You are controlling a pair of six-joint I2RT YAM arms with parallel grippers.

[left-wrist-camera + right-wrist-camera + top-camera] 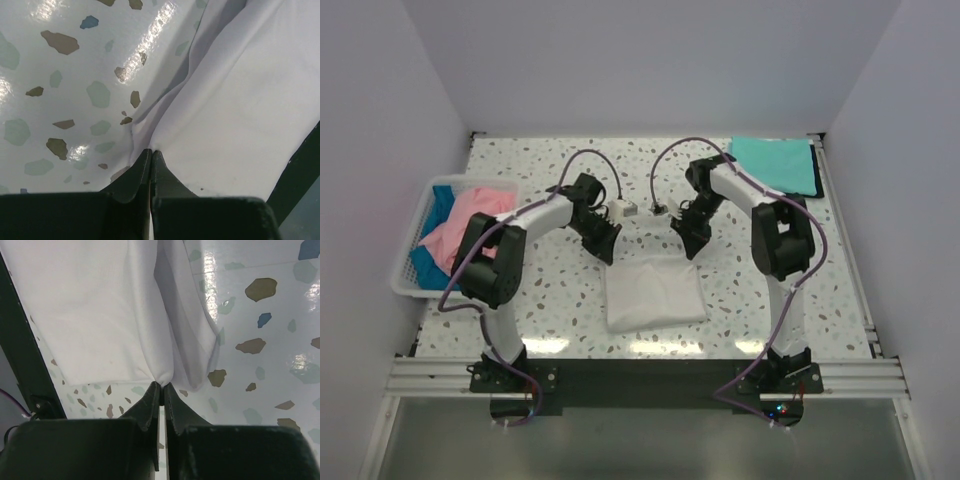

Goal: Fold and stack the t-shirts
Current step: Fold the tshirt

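Note:
The white t-shirt (pixel 653 292) lies folded in a rough rectangle at the table's near middle. My left gripper (pixel 607 250) is shut on its far left corner; the left wrist view shows the jaws (pixel 151 152) pinching the white cloth (pixel 235 100). My right gripper (pixel 690 245) is shut on its far right corner; the right wrist view shows the jaws (pixel 162 386) pinching a fold of the cloth (pixel 100 305). A folded teal t-shirt (pixel 775 164) lies at the far right. A pink t-shirt (pixel 463 225) and a blue one (pixel 428 262) sit crumpled in the basket.
The white lattice basket (pixel 410 285) stands at the table's left edge. A small white camera (pixel 623 210) with a cable sits on each of the two arms. The speckled tabletop (pixel 560 300) ends in a metal rail at the near side.

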